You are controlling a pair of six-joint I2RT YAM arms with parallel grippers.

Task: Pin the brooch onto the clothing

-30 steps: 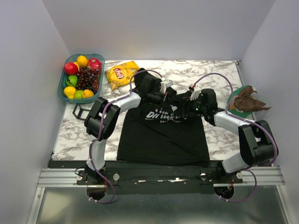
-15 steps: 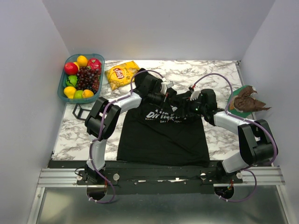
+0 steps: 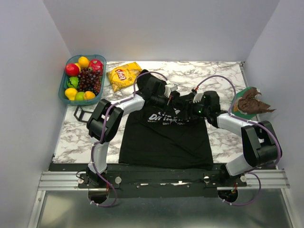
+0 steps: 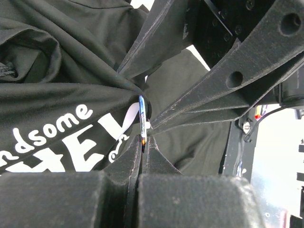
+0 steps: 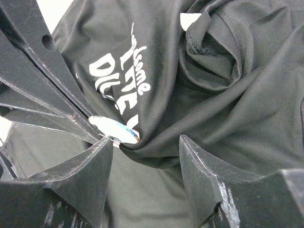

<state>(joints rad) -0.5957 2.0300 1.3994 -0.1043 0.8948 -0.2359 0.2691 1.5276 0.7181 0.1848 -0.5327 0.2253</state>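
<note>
Two arms reach to the middle of the white marbled table (image 3: 223, 78), and everything that matters sits between their fingertips. At the far left stands a teal plastic basket (image 3: 62, 90) of mixed fruit, with a crinkled yellow chip bag (image 3: 124, 75) just to its right. Neither touches the work.

In the centre lies the black short-sleeved T-shirt (image 3: 164, 140) of soft fabric with white lettering, its upper chest bunched into folds. The left gripper (image 4: 144, 142) is clamped tight on the small round flat brooch (image 4: 141, 116). From the left wrist the brooch shows edge-on as a thin pale sliver with an orange-brown spot at the fingertips. It presses against a ridge of cloth just above the print. From the right wrist its shiny face (image 5: 115, 128) shows against the same ridge.

The right gripper (image 5: 146, 142) has its jaws standing well apart, straddling the ridge without pinching it. At the far right a green plate (image 3: 239, 96) carries a brown lump, well away.

The brooch looks light, stiff and slick, so a rim hold like this one seems right, though it could twist. The shirt is limp and will give under the pin. It probably needs pinching just behind the ridge for backing.
</note>
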